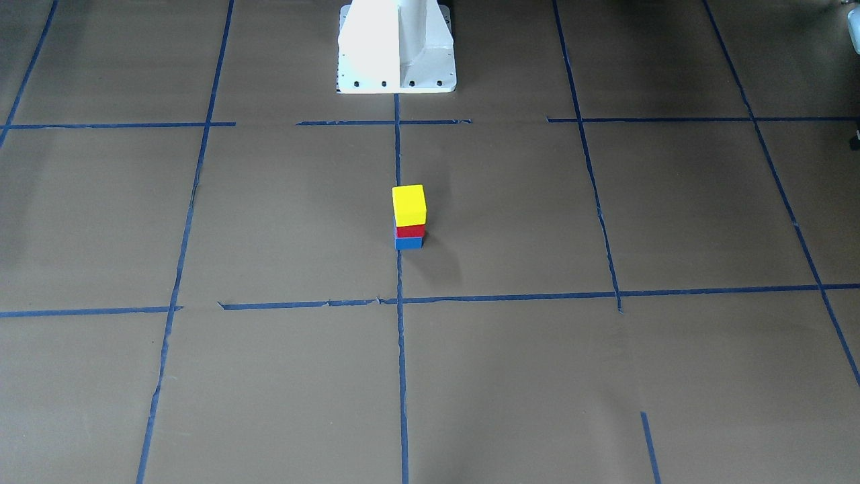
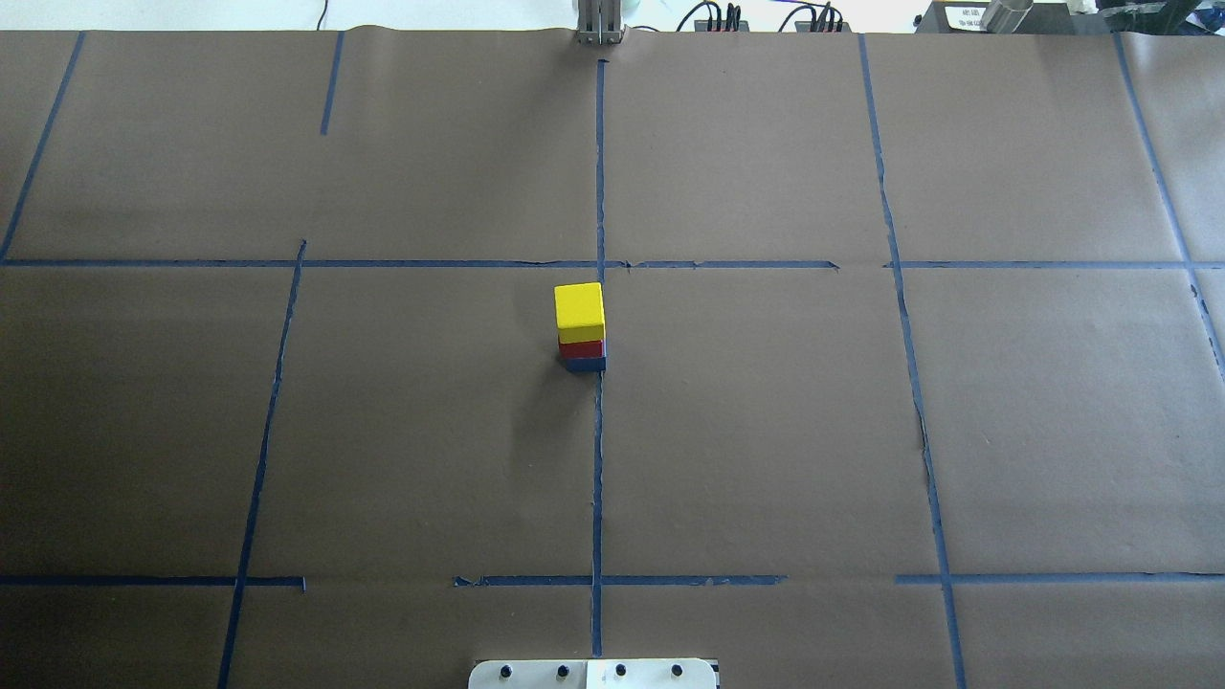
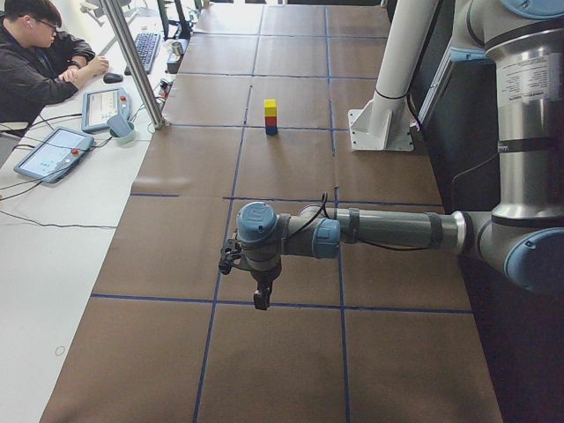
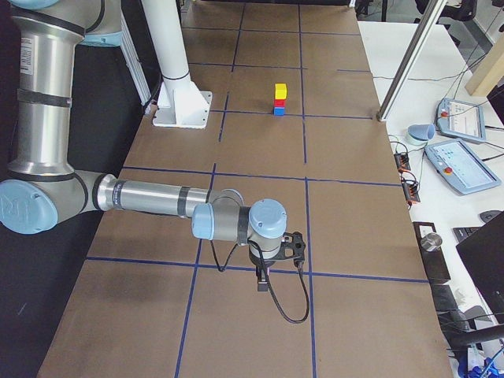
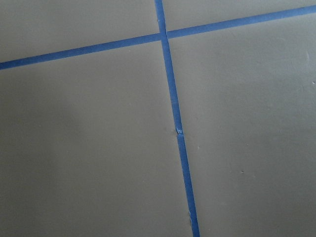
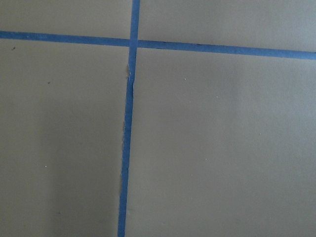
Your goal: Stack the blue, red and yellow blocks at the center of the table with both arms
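A yellow block [image 1: 409,205] sits on a red block [image 1: 410,231], which sits on a blue block [image 1: 408,243], as one upright stack at the table's centre beside the middle tape line. The stack also shows in the overhead view [image 2: 579,308]. My left gripper [image 3: 258,295] hangs over the table's left end, far from the stack. My right gripper [image 4: 262,279] hangs over the right end, equally far. Both show only in the side views, so I cannot tell whether they are open or shut. The wrist views show only brown paper and blue tape.
The robot's white base [image 1: 396,47] stands behind the stack. A metal post [image 3: 132,62] rises at the table's far edge. An operator [image 3: 35,66] sits at a side desk with tablets [image 3: 53,152]. Blue tape lines grid the paper.
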Robot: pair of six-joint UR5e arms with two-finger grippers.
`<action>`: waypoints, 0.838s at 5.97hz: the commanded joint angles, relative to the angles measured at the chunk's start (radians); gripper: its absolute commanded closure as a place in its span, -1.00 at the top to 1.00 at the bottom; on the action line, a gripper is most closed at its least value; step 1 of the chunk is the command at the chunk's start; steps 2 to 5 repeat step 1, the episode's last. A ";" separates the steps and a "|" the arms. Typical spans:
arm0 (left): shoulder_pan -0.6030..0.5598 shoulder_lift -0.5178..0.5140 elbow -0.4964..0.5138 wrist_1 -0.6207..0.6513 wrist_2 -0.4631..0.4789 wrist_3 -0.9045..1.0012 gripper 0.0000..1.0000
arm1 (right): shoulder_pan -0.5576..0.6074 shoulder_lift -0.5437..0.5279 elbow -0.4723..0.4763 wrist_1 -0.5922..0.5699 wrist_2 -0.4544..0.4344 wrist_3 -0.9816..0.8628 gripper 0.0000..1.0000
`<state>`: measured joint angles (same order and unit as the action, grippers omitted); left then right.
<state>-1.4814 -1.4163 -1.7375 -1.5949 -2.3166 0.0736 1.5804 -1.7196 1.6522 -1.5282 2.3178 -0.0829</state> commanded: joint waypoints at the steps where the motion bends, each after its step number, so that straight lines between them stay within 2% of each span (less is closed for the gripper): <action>1: 0.001 0.000 0.001 0.001 0.000 0.000 1.00 | 0.001 0.000 0.000 0.000 0.000 0.000 1.00; 5: 0.001 0.000 0.001 0.001 0.000 0.000 1.00 | 0.001 0.000 0.000 0.000 0.000 0.000 1.00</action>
